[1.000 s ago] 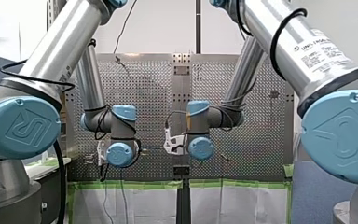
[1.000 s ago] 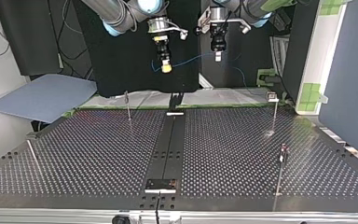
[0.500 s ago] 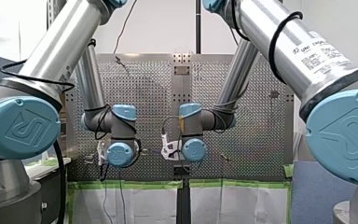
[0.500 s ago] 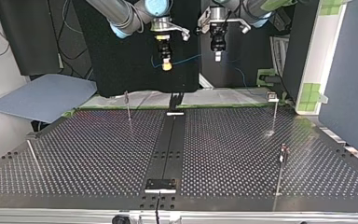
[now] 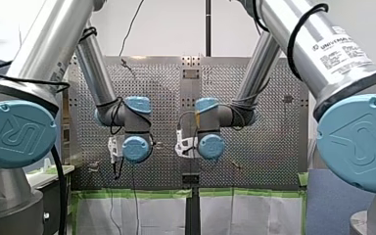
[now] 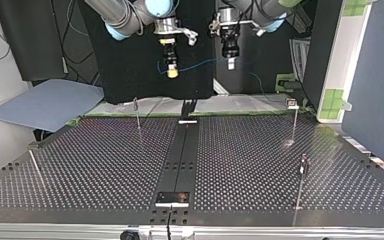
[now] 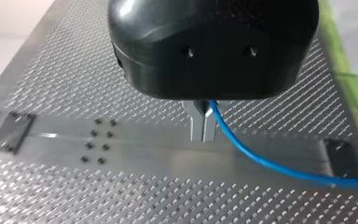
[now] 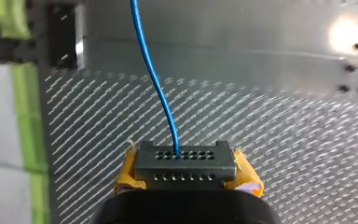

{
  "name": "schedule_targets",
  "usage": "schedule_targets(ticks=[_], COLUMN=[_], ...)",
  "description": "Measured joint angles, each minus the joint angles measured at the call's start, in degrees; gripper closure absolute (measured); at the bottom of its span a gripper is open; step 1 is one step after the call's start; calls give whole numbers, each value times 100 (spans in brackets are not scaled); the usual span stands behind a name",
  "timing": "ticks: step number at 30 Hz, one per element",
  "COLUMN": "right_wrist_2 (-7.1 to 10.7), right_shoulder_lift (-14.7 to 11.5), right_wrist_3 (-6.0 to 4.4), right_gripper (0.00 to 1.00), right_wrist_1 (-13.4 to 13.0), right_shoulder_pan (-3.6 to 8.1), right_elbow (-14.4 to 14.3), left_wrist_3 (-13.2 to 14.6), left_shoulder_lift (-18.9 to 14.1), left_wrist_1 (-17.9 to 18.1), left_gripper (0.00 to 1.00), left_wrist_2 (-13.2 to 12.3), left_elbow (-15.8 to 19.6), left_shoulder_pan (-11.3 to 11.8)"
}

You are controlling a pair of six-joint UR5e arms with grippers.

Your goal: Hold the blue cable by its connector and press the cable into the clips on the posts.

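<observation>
In the top view both grippers hang above the table's far edge, with the thin blue cable (image 6: 200, 63) strung between them. My right gripper (image 6: 171, 73), at that view's left, shows yellow pads. In the right wrist view it (image 8: 186, 173) is shut on the dark grey connector (image 8: 185, 157), from which the cable (image 8: 154, 74) runs ahead. My left gripper (image 6: 231, 62) is at the top view's right. Seen from its wrist, its metal fingertips (image 7: 203, 133) are shut on the cable (image 7: 261, 161), which trails off to one side. Thin posts (image 6: 137, 114) (image 6: 294, 120) (image 6: 301, 180) stand on the table.
The perforated table (image 6: 105, 165) has a black rail (image 6: 180, 160) down its middle and another slanted post (image 6: 36, 167) near the top view's left edge. A blue-grey panel (image 6: 45, 105) lies beyond the left corner. Green tape (image 5: 137, 194) lines the table's edge.
In the front view both wrists have risen, and my left arm has shifted toward the middle. My right gripper swung toward my left one, then back. Both grips are unchanged.
</observation>
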State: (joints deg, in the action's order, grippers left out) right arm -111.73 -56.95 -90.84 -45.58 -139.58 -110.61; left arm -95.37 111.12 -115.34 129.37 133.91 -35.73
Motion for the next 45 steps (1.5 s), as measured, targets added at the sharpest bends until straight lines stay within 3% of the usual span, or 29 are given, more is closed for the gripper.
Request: schedule_targets(ticks=[13, 26, 30, 36, 41, 45], right_wrist_2=[660, 1343, 1533, 1799, 1988, 2071], right_shoulder_lift=[-663, -1346, -1536, -1800, -2020, -2037], right_wrist_3=[-313, -639, -682, -756, -766, -758], right_gripper=[100, 100, 100, 100, 100, 100], right_wrist_1=[657, 1340, 1530, 1796, 1995, 2037], right_shoulder_pan=[125, 313, 377, 481, 542, 561], right_elbow=[607, 1288, 1478, 1729, 1888, 1993], left_wrist_3=[-340, -403, -316, -283, -221, -201], left_shoulder_lift=[-676, -1287, -1453, -1730, -1989, -2201], left_wrist_1=[-675, -1285, -1452, -1727, -1988, -2199], left_gripper=[100, 100, 100, 100, 100, 100], left_wrist_2=[677, 1132, 1101, 858, 600, 388], left_elbow=[-304, -888, -1055, -1333, -1591, -1802], left_shoulder_pan=[99, 366, 516, 789, 1048, 1259])
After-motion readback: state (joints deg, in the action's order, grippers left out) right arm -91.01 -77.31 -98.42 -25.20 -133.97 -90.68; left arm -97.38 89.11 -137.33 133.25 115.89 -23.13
